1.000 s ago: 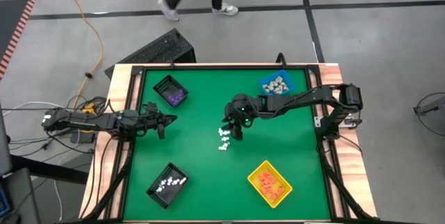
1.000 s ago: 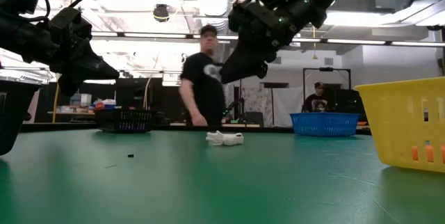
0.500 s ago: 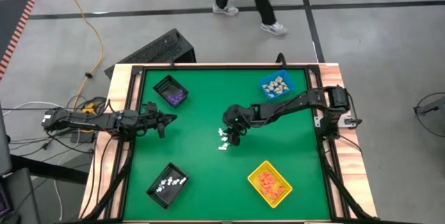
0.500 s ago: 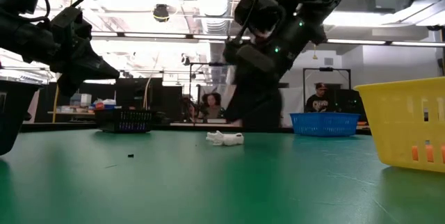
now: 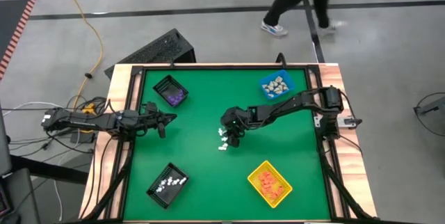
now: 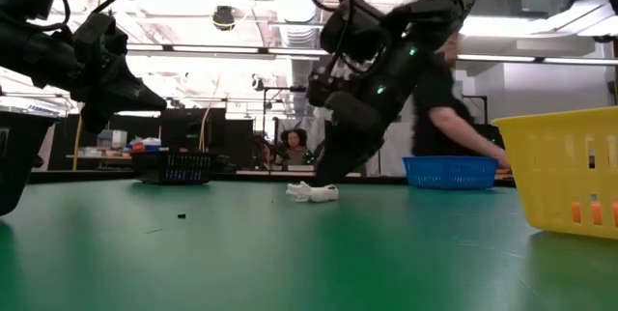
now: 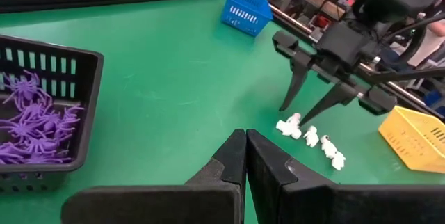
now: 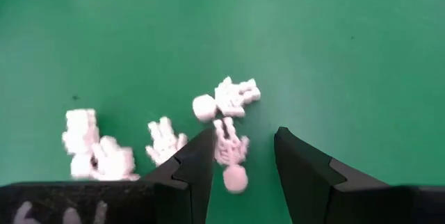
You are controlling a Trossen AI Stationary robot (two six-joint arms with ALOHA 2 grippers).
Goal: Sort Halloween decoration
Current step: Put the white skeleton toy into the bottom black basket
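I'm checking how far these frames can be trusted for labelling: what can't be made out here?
- White pieces, high view: too small to count or tell apart.
- White skeleton between the open right gripper, right wrist view: contact with the fingers unclear.
- Yellow bin, low view: cut off by the edge; its wall hides the contents.
- Left gripper: shut, idle at the table's left.

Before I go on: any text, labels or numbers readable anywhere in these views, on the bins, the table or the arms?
None readable in any view.
Blue bin, yellow bin, two black bins: no labels showing.
Green table: no markings.
Arms: only small green lights, no lettering.
Room behind, in the low view: nothing legible.
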